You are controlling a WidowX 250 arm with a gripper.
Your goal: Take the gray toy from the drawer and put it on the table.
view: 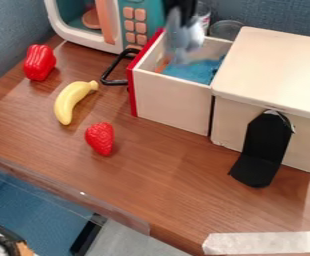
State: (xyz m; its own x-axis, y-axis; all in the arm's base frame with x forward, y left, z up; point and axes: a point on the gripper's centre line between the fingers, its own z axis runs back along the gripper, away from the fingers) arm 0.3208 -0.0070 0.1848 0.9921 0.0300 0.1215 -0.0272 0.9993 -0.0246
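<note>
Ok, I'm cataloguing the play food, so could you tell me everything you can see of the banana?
The banana is yellow, smooth and plastic-looking, with a short stem at one end and a small dark tip at the other. It is whole and curved, its outer bend toward the left edge. It lies on the brown wood-look table, between the red pepper and the strawberry, stem toward the black handle. It touches only the table.

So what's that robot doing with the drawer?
The robot's gripper has hold of the gray toy, right at the open drawer with the blue bottom. The toy isn't on the table yet. A pepper, a banana and a strawberry are lying out there.
</note>
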